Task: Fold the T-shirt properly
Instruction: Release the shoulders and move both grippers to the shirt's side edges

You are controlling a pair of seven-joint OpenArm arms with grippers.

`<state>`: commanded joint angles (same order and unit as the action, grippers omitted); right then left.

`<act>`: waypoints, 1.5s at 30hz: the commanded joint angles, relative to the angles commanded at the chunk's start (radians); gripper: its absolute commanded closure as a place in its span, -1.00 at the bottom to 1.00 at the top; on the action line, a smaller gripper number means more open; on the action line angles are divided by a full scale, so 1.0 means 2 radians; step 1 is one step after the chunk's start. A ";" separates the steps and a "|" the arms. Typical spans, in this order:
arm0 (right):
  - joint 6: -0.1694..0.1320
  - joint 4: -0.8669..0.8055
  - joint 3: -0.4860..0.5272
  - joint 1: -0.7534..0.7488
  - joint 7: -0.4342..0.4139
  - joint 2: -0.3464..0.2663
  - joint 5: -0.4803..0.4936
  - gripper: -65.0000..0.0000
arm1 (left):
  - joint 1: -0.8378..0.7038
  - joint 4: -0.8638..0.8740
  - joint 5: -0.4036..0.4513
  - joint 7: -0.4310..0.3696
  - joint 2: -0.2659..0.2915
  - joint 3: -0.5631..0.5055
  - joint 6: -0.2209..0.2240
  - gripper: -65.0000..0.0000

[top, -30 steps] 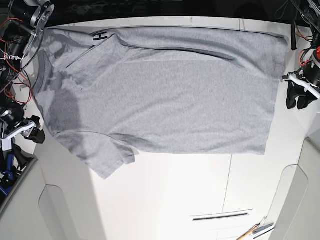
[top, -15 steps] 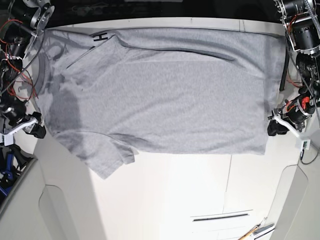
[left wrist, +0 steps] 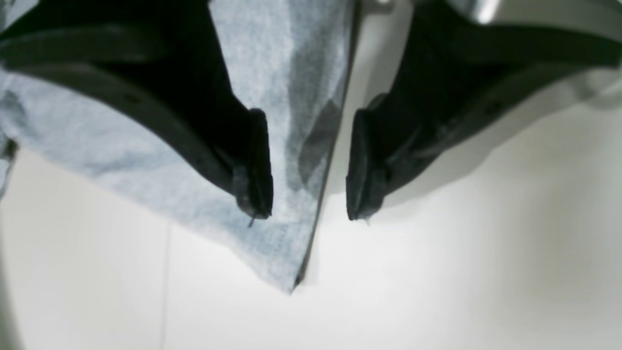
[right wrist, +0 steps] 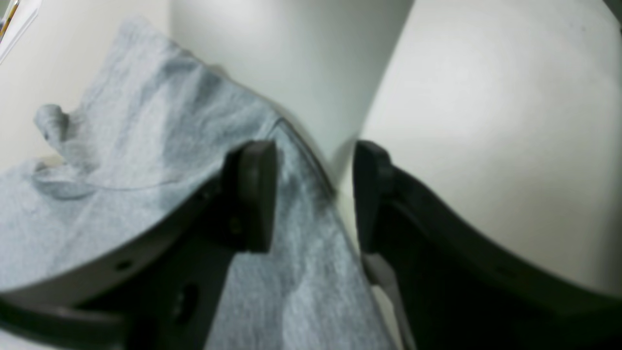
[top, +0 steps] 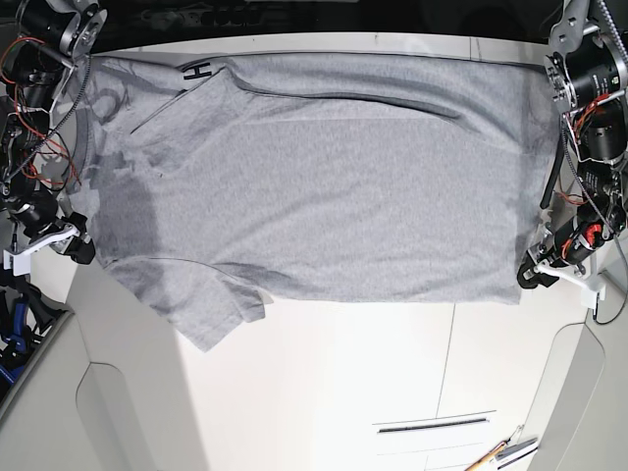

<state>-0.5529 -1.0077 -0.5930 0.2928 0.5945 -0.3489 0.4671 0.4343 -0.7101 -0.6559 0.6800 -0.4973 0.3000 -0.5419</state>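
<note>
The light grey T-shirt (top: 324,186) lies spread flat on the white table (top: 324,383), plain side up, with a bit of black lettering (top: 196,71) at the far left. My left gripper (top: 531,276) is open at the shirt's near right hem corner. In the left wrist view the gripper (left wrist: 308,194) straddles the hem edge, one finger (left wrist: 255,175) over cloth (left wrist: 291,78), the other over bare table. My right gripper (top: 78,239) is open at the shirt's left edge. In the right wrist view it (right wrist: 311,194) straddles the cloth edge (right wrist: 301,228), beside the crumpled sleeve (right wrist: 107,121).
Pens or small tools (top: 505,453) lie at the table's near right edge, next to a dark slot (top: 432,424). Red and black cables (top: 34,147) hang along the left side. Both arm bases stand at the far corners.
My left gripper has come down from the shirt's right side to the near hem corner. My right gripper has shifted slightly up and in to the shirt's left edge.
</note>
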 joint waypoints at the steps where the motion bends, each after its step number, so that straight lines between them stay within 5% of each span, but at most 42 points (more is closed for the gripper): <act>1: 0.000 0.000 0.000 0.000 0.000 0.000 -0.001 0.20 | 0.000 0.000 -0.009 0.004 0.001 0.000 -0.004 0.11; 12: 0.008 0.003 0.000 -0.001 -0.012 0.000 -0.025 0.13 | 0.000 0.000 -0.025 0.021 0.009 0.000 -0.012 0.11; 19: 0.008 0.083 0.000 0.034 -0.050 -0.003 -0.034 0.13 | -0.003 0.000 -0.025 0.022 0.009 0.000 -0.012 0.11; 30: -0.001 0.149 0.001 0.074 -0.049 0.002 -0.040 0.13 | -0.002 0.000 -0.035 0.024 0.009 0.000 -0.012 0.11; 45: -0.011 0.149 0.144 0.074 -0.035 0.022 0.006 0.13 | -0.002 0.000 -0.065 0.040 0.025 0.000 -0.029 0.11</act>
<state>-0.5755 -0.7101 -0.3054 0.4404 0.5243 -0.3054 0.4782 0.4297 -0.7101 -0.7856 0.7605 -0.4473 0.3000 -0.5999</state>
